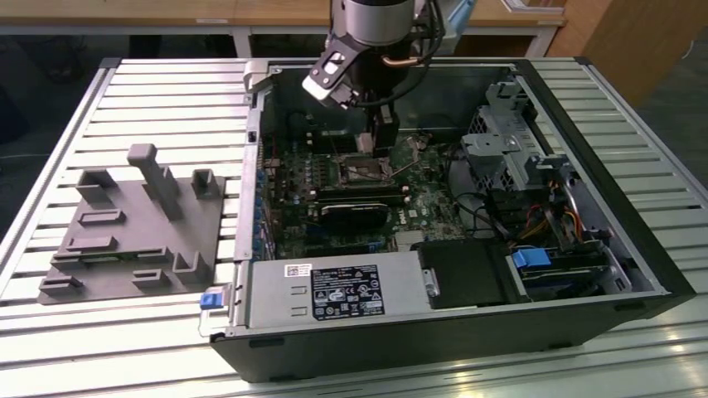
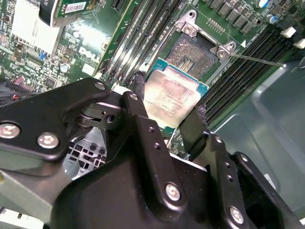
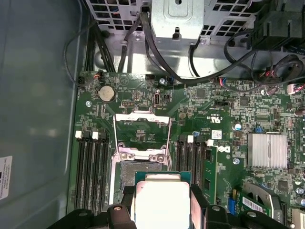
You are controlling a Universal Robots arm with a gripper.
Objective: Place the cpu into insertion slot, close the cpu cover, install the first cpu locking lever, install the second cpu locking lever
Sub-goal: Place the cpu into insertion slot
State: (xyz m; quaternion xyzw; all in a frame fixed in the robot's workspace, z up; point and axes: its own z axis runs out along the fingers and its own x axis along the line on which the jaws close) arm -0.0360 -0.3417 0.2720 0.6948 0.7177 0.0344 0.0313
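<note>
The cpu is pinched by its edges between the gripper's two black fingers and held just over the insertion slot, not seated. It covers part of the slot's dark centre in the first wrist view, where the chip itself is cut off. The cpu cover stands swung open beyond the slot on the green motherboard.

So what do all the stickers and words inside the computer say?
The big sticker on the grey metal box: print too small to read.
The barcode sticker above the green board: numbers too blurred.
The white label on the case wall: too small.
The chip: faint marks, unreadable.
</note>
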